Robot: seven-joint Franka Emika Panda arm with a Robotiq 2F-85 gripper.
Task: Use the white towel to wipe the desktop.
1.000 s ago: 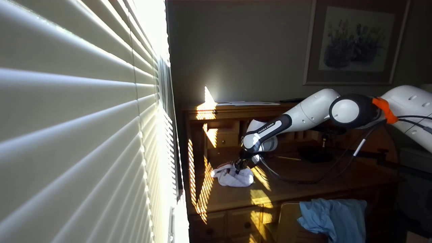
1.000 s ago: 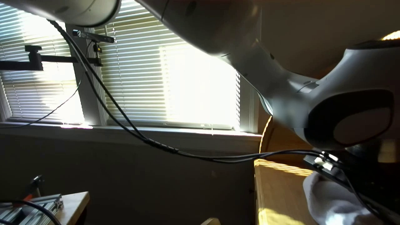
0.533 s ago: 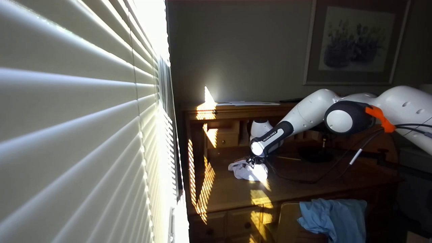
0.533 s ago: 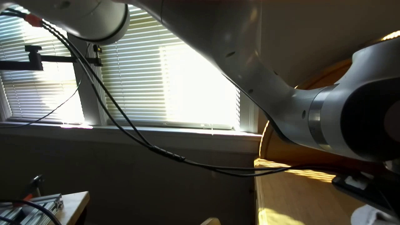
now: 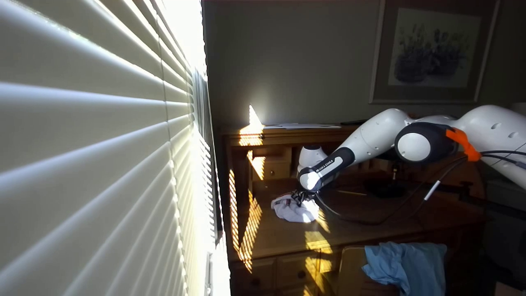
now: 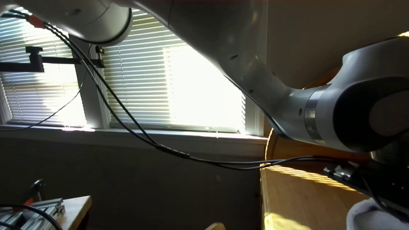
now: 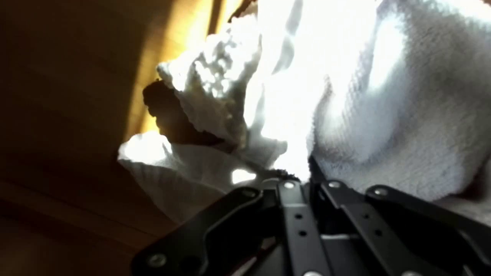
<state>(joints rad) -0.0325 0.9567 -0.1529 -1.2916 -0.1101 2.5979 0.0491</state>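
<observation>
The white towel (image 5: 295,209) lies bunched on the wooden desktop (image 5: 279,238), near the desk's end beside the blinds. My gripper (image 5: 303,198) is on top of it, pointing down. In the wrist view the gripper (image 7: 307,174) is shut on a fold of the towel (image 7: 406,115); the fingertips are buried in the cloth. Part of the towel is glaring in sunlight there. In an exterior view only the towel's edge (image 6: 370,215) shows at the lower right, under the dark wrist hardware; the fingers are out of view there.
The desk's hutch with small drawers (image 5: 273,170) stands behind the towel. A dark lamp base (image 5: 384,188) is farther along the desktop. A chair with a blue cloth (image 5: 404,263) stands at the front. Black cables (image 6: 172,151) hang from the arm. Window blinds (image 5: 102,164) are close by.
In an exterior view the gripper and towel slid right along the desktop, then part of the way back left. The gripper has stayed on the towel throughout.
</observation>
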